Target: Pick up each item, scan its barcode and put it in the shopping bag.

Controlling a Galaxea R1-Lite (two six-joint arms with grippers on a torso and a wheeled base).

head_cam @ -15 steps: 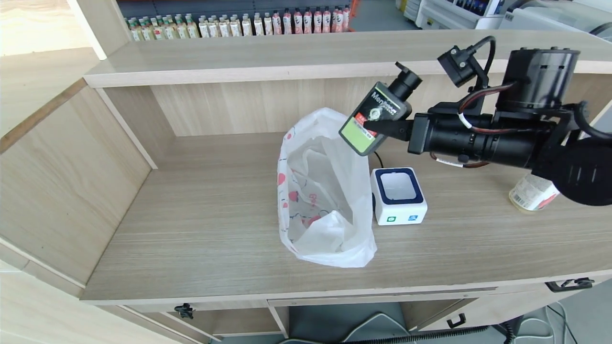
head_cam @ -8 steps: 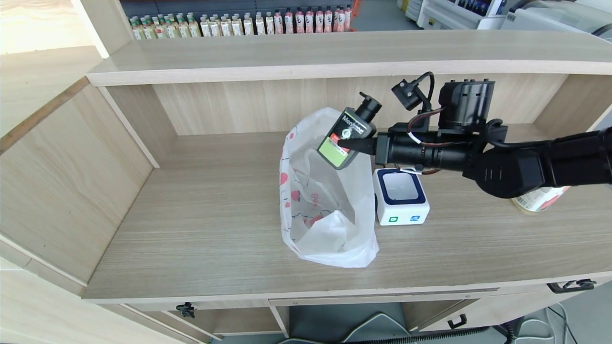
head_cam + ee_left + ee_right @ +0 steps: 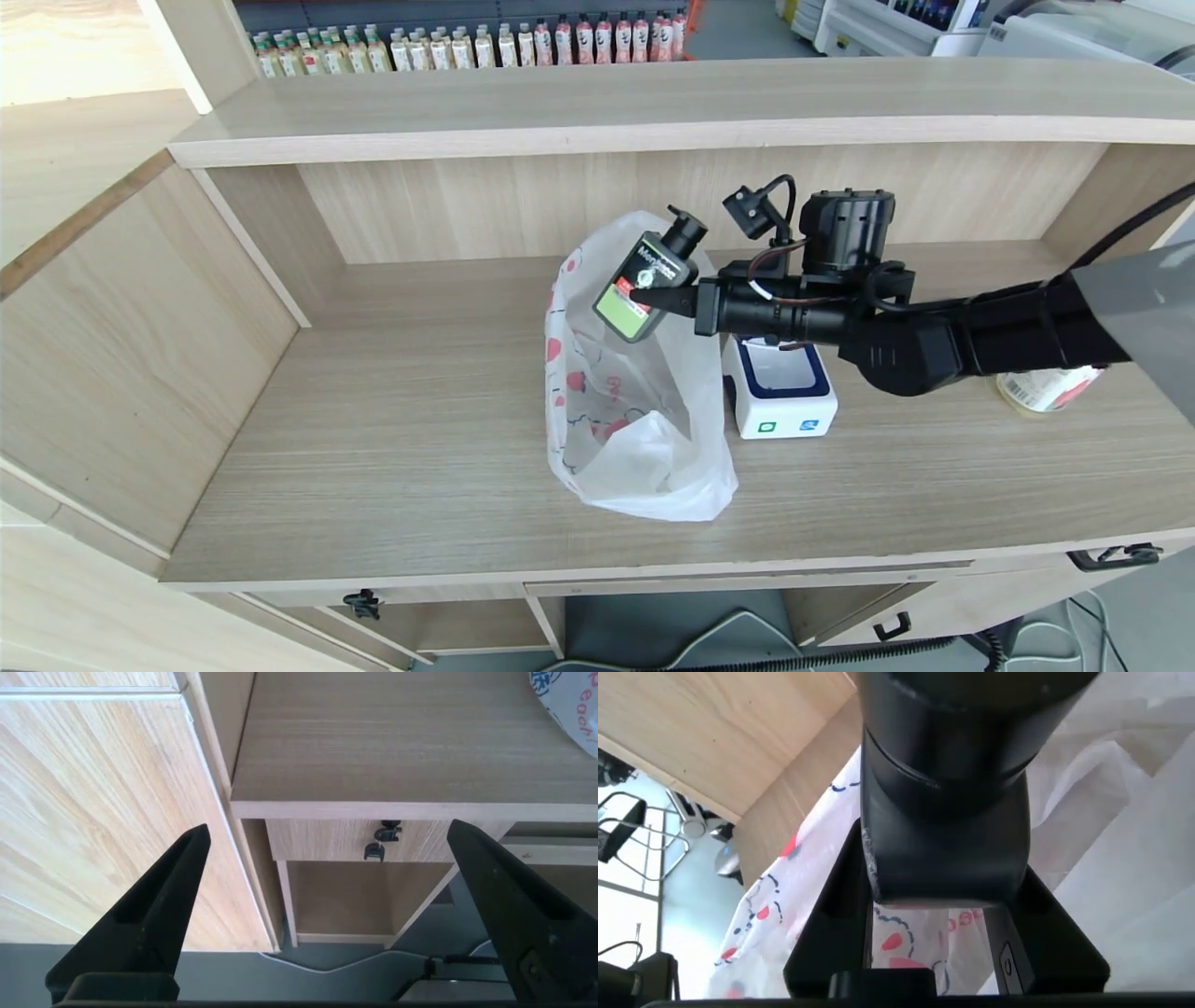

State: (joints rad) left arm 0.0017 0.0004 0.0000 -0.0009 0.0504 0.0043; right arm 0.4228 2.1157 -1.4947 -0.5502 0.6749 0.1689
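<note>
Head view: the right gripper (image 3: 653, 299) is clamped on a dark bottle (image 3: 624, 311) and holds it tilted, cap up and away, above the mouth of the bag (image 3: 644, 448). A second ago the bottle hung higher, above and behind the scanner (image 3: 780, 397). Since then the arm has carried it down and toward the robot's left, past the scanner, so it is now over the bag's opening. I judge that the scan step for this item is over and the drop comes next. The gripper looks well placed to let go once the bottle sits lower in the opening. The bag stands open on the bench (image 3: 392, 448), just beside the scanner. A cup (image 3: 1041, 389) waits farther right, partly under the arm.

Writing: the bottle's dark face carries white lettering over a red patch and a green panel. The scanner has two small square marks on its front, and the bag has red printed figures. I leave the wording unread.

Left wrist view: the left gripper (image 3: 329, 831) is spread wide and empty, off the bench's near edge, over a drawer latch (image 3: 383, 845).

Right wrist view: the bottle (image 3: 948, 784) sits between the fingers, with the bag's (image 3: 813, 877) printed plastic beneath it.
</note>
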